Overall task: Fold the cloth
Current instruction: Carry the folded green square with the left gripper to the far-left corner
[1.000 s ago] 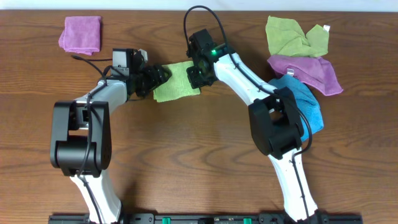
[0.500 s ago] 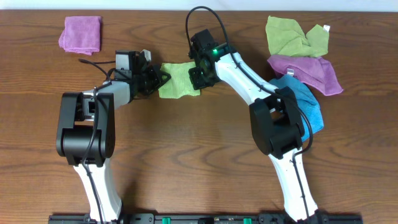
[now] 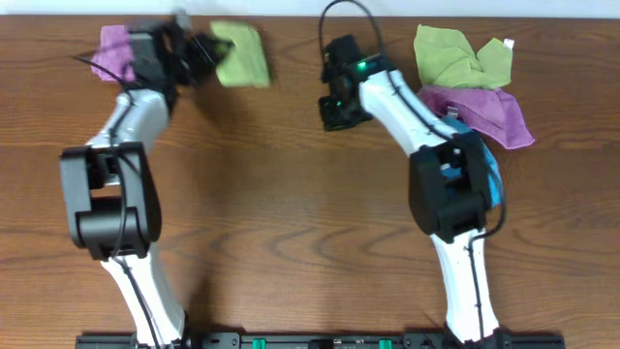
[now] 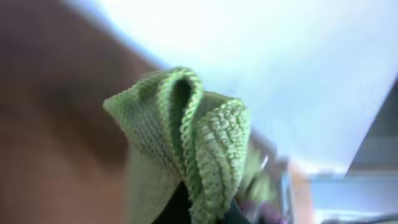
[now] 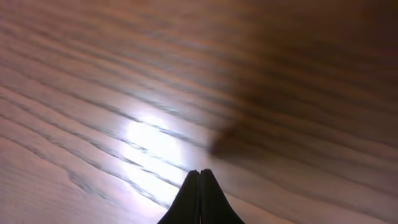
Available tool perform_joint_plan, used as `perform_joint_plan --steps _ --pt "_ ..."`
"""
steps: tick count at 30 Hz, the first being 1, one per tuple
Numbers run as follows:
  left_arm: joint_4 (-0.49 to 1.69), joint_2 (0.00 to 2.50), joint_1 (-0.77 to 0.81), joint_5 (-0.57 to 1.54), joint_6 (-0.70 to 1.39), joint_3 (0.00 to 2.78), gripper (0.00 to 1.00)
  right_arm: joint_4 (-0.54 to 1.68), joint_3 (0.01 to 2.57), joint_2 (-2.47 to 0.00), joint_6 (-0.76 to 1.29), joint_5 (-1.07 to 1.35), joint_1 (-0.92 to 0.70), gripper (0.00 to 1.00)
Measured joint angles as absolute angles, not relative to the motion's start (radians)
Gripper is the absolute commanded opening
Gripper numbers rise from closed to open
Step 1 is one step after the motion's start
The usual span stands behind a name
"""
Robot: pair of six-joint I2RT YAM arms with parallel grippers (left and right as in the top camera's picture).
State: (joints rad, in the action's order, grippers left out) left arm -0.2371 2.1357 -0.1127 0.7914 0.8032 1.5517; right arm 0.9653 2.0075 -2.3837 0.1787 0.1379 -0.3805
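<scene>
Cloth first: small lime-green terry cloth (image 3: 240,55), doubled over into a roughly rectangular pad, at the far edge of the brown wood-grain table (image 3: 291,213), left of centre. Slightly blurred from overhead. Left wrist view shows it bunched into soft upright folds, with looped, ribbed pile along the hems and two rounded fold crests side by side; pale wall behind. Its underside is clear of the wood. Left gripper (image 3: 205,53) is clamped on the left edge of the cloth, dark fingers pinching the fabric from below in the wrist view. Just beyond that arm's wrist, at the far left corner, lies a folded magenta cloth (image 3: 110,43), partly covered by the arm. Right gripper (image 3: 334,114) sits well apart from the green cloth, over bare table right of centre; its two black fingertips (image 5: 199,180) are pressed together into a single point with nothing between them, above streaky grain and a bright glare patch. Far right: loose heap of a crumpled yellow-green cloth (image 3: 460,53), a purple cloth (image 3: 484,114) just below and touching it, and a blue cloth (image 3: 496,184) mostly hidden behind the right arm.
</scene>
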Motion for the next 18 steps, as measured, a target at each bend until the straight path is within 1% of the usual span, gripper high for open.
perform_joint_plan --steps 4,10,18 --pt "-0.245 2.125 -0.208 0.687 0.945 1.615 0.06 0.994 2.010 -2.330 0.179 0.137 -0.351 0.01" --pt "-0.266 2.123 -0.333 0.475 1.113 1.616 0.06 1.034 2.017 -2.297 0.179 0.138 -0.348 0.01" --pt "-0.290 2.123 -0.347 0.257 1.237 1.616 0.06 1.086 2.017 -2.297 0.179 0.138 -0.350 0.01"
